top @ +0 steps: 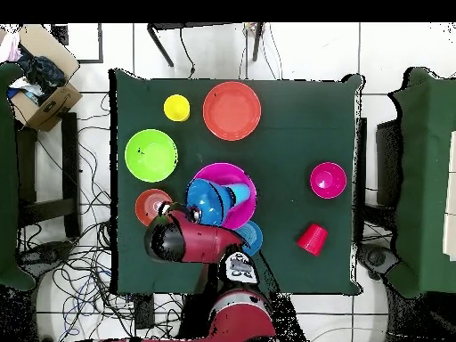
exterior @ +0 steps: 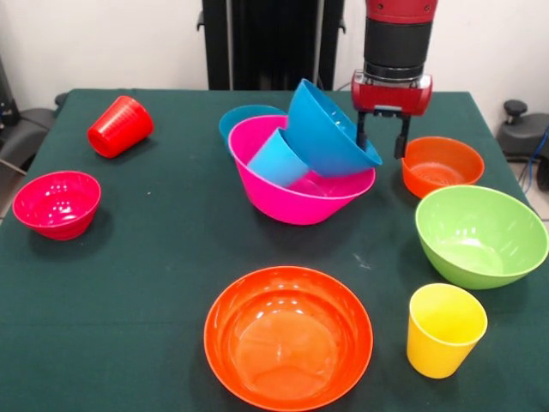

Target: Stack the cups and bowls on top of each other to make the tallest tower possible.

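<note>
Working across the front view from the left: a small red bowl (exterior: 57, 202) sits upright near the table's (exterior: 163, 257) left edge, and behind it the red cup (exterior: 120, 126) lies tipped on its side, mouth turned away from the camera. In the middle stands the tower (exterior: 302, 172), so far only the large pink bowl (exterior: 296, 202) holding the light blue cup (exterior: 276, 160) on its side and the large blue bowl (exterior: 328, 129) leaning steeply on the pink rim, not nested flat; a small blue bowl (exterior: 244, 116) peeks out just behind. The large orange bowl (exterior: 288, 336) sits alone at the near edge. Further right, the gripper (exterior: 383, 137) hangs with its fingers spread and empty, just beside the tilted blue bowl's rim and above the small orange bowl (exterior: 442, 165); then come the large green bowl (exterior: 480, 233) and the upright yellow cup (exterior: 444, 330). All of it is glossy, thin, stiff plastic, so likely light and slippery (a pinch across a rim wall should hold better than any squeeze on the curved outside). The leaning blue bowl looks ready to slide or tip if nudged; taking it by its upper rim seems the safest hold.
</note>
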Robot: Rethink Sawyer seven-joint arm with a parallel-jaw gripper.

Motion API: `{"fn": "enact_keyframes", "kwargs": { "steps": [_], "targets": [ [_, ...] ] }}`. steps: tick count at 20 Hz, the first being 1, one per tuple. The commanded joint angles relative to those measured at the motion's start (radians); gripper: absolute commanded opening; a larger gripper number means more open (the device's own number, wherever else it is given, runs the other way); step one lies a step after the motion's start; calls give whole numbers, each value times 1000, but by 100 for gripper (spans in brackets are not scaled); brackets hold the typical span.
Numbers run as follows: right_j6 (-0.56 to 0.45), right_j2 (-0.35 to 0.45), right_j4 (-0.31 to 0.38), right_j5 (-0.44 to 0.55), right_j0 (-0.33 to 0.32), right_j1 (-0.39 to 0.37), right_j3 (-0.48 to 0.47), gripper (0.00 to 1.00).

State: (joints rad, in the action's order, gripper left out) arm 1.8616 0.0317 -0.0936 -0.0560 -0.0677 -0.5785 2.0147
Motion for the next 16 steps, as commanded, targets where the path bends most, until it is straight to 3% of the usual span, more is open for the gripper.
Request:
{"fn": "enact_keyframes", "kwargs": {
  "steps": [1,8,16],
  "targets": [
    [179,93,-31,82,29,-23,22,100],
    [181,71,-38,130,46,-77,50,100],
    [140,-61,-30,245,137,-141,6,100]
  ]
}}
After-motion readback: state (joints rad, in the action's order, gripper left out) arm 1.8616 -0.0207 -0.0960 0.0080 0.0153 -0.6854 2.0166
